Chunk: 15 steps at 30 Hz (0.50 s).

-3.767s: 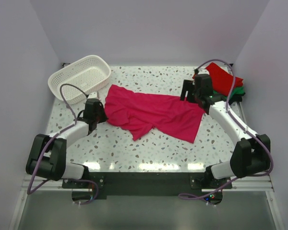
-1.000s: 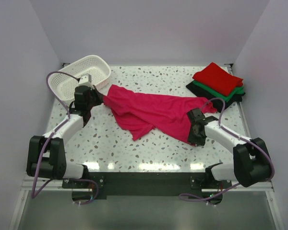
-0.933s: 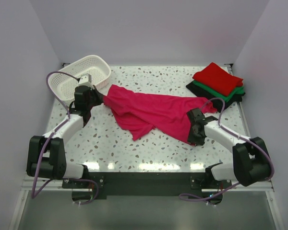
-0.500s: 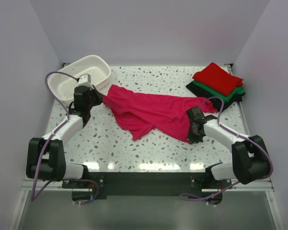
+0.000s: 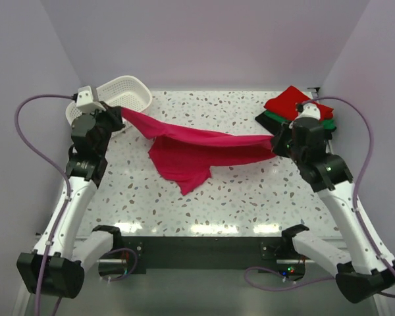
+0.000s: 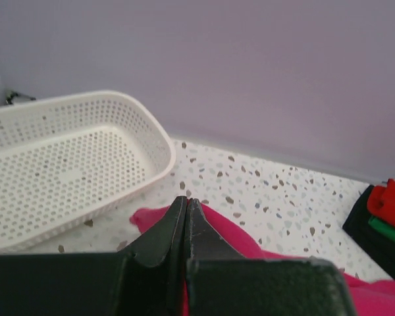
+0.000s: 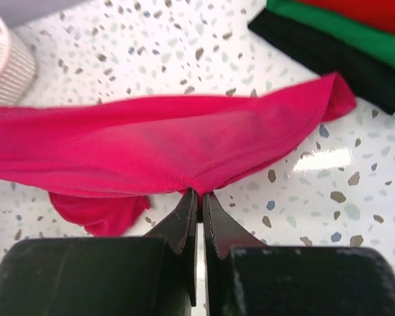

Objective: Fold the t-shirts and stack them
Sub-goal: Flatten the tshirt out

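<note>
The magenta-pink t-shirt (image 5: pixel 191 148) hangs stretched above the table between both arms, its lower part drooping onto the tabletop. My left gripper (image 5: pixel 120 113) is shut on its left end (image 6: pixel 217 230), close to the basket. My right gripper (image 5: pixel 274 143) is shut on its right edge (image 7: pixel 184 141), pinching a hem between the fingertips (image 7: pixel 187 204). A folded stack sits at the back right: red t-shirt (image 5: pixel 296 105) on a green one (image 5: pixel 326 124) on a black one (image 5: pixel 264 120). The same stack appears in the right wrist view (image 7: pixel 355 39) and the left wrist view (image 6: pixel 382 217).
A white lattice basket (image 5: pixel 118 95) stands at the back left, just behind my left gripper; it looks empty in the left wrist view (image 6: pixel 59 164). The speckled tabletop (image 5: pixel 237 197) is walled by pale purple panels on three sides.
Both arms have risen and lifted most of the pink t-shirt off the table, stretching it between them. The right gripper closed on the shirt's right edge during the last second.
</note>
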Each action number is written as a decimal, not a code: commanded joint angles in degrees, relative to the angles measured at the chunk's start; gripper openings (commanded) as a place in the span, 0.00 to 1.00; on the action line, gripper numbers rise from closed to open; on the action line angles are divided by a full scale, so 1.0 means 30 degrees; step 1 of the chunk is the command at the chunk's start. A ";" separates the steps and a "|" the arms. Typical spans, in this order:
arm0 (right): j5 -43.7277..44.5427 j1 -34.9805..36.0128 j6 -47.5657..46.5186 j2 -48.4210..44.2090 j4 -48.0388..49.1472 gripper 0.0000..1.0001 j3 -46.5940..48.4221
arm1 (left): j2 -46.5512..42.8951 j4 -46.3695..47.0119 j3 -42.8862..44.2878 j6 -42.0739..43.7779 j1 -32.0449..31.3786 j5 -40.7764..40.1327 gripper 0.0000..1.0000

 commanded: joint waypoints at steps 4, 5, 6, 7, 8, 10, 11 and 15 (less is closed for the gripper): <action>-0.0242 -0.0027 -0.1682 -0.1092 -0.1031 0.00 0.4408 | -0.2480 -0.2848 0.4711 0.1660 0.0155 -0.1719 0.00; -0.0562 -0.0027 -0.1769 -0.1238 -0.0218 0.00 0.4790 | -0.2598 -0.2965 0.5643 0.1835 0.0155 -0.1486 0.00; -0.0768 -0.0027 -0.1857 -0.1442 0.0225 0.00 0.4880 | -0.2541 -0.3198 0.6174 0.1895 0.0155 -0.1368 0.00; -0.0915 -0.0056 -0.1916 -0.1444 0.0636 0.00 0.4968 | -0.2396 -0.3636 0.6644 0.1953 0.0155 -0.1222 0.00; -0.1178 -0.0057 -0.2120 -0.1270 0.0959 0.00 0.5085 | -0.2191 -0.3785 0.7055 0.2012 0.0155 -0.1017 0.00; -0.1501 -0.0027 -0.2297 -0.0367 0.1430 0.00 0.5641 | -0.1285 -0.3554 0.7935 0.2012 0.0155 -0.0666 0.00; -0.1503 -0.0027 -0.2559 0.0046 0.1663 0.00 0.5904 | -0.0817 -0.3378 0.8402 0.1954 0.0155 -0.0489 0.00; 0.0366 -0.0173 -0.3029 0.2797 0.2836 0.00 0.6695 | 0.2603 -0.2879 0.9839 0.1983 0.0155 0.0243 0.00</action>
